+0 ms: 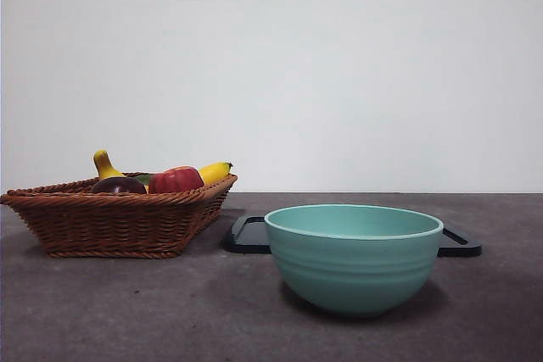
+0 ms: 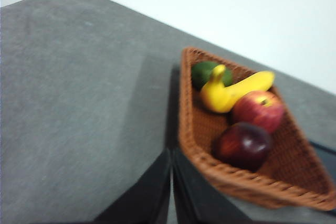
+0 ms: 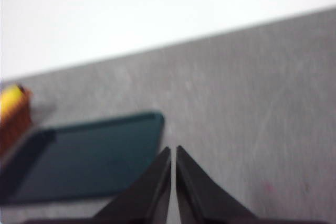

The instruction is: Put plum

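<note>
From the front, the plum (image 1: 118, 185) sits in the wicker basket (image 1: 110, 222), beside the red apple (image 1: 176, 180); no gripper shows. The left wrist view has the left gripper (image 2: 171, 163) clenched, empty, just outside the basket rim, the plum near it: dark maroon, glossy, round. In the right wrist view, the right gripper (image 3: 173, 153) is clenched beside the dark tray (image 3: 84, 161), far from the basket.

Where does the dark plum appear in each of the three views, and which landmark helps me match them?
Front view: the plum shows above the basket's near rim, left of the red apple.
Left wrist view: the plum lies in the basket, touching the apple.
Right wrist view: the plum is not in it.
Shared landmark: the black tray beside the basket.
</note>
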Controlling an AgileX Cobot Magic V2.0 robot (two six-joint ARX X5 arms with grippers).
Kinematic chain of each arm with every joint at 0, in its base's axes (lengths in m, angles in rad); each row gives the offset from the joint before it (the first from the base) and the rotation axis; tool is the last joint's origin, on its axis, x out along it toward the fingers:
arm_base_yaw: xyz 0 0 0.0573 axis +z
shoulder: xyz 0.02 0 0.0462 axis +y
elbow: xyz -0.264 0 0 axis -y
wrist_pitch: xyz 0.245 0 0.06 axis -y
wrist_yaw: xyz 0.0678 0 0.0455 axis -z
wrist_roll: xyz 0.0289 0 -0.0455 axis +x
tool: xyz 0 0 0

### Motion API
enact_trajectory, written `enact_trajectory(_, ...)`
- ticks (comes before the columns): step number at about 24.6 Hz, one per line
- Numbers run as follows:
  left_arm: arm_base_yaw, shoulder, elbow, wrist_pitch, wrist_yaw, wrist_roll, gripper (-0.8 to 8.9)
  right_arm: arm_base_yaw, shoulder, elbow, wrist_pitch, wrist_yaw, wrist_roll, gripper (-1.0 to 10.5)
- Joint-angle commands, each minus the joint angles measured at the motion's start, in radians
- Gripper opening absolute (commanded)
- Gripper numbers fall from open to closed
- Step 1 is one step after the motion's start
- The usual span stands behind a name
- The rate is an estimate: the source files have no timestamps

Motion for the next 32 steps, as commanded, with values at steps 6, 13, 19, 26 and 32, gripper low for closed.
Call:
enact_trajectory(6, 0.002, 0.051, 0.194, -0.095, 0.014, -0.029, 0.09, 0.0, 0.041, 0.217, -0.142, -0.003, 0.022, 0.1)
enact_trajectory(13, 0.002, 0.189, 0.407, -0.236, 0.134, 0.048, 0.09, 0.0, 0.193, 0.443, -0.333, -0.1, -0.051, 0.1)
enact_trajectory(19, 0.002, 0.352, 0.58, -0.369, 0.235, 0.154, 0.09, 0.004, 0.388, 0.63, -0.477, -0.218, -0.14, 0.1)
enact_trajectory(26, -0.003, 0.532, 0.73, -0.526, 0.379, 0.273, 0.09, 0.032, 0.602, 0.807, -0.672, -0.304, -0.239, 0.1)
enact_trajectory(32, -0.033, 0.622, 0.798, -0.645, 0.432, 0.345, 0.08, 0.084, 0.706, 0.88, -0.827, -0.324, -0.327, 0.1)
